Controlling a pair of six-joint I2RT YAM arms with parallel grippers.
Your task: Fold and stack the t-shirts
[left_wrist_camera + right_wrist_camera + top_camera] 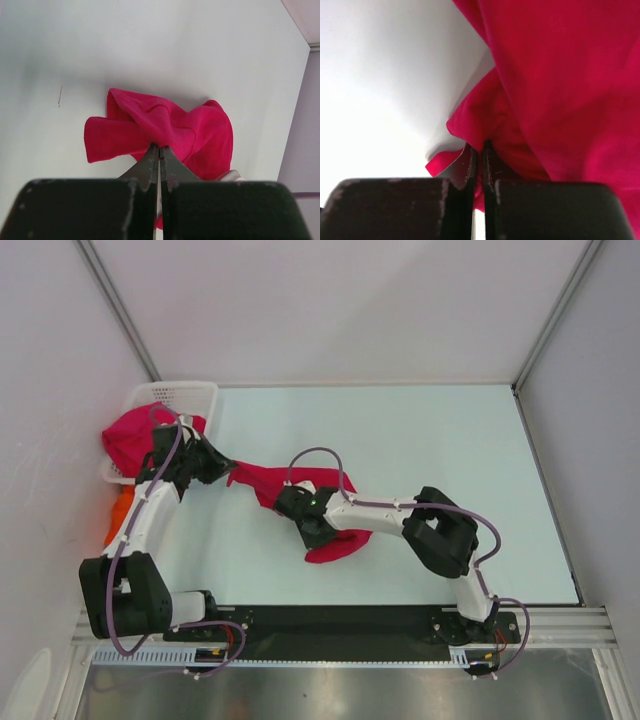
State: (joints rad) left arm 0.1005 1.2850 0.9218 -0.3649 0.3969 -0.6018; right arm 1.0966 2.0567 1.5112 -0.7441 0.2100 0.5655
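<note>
Pinching a crumpled crimson-red cloth t-shirt (262, 483) on the pale surface (450, 460), left tool (159, 150) and right tool (479, 149) both grip tight.

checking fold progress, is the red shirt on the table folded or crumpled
Crumpled, not folded: the red shirt lies bunched on the table, pinched by the shut left gripper and right gripper.

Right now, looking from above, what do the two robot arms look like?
Both the left arm and right arm have white tube-like links between chunky black joints, with a thin purple-grey cable looping alongside. The left gripper and right gripper are black, with narrow, scuffed dark fingers.
</note>
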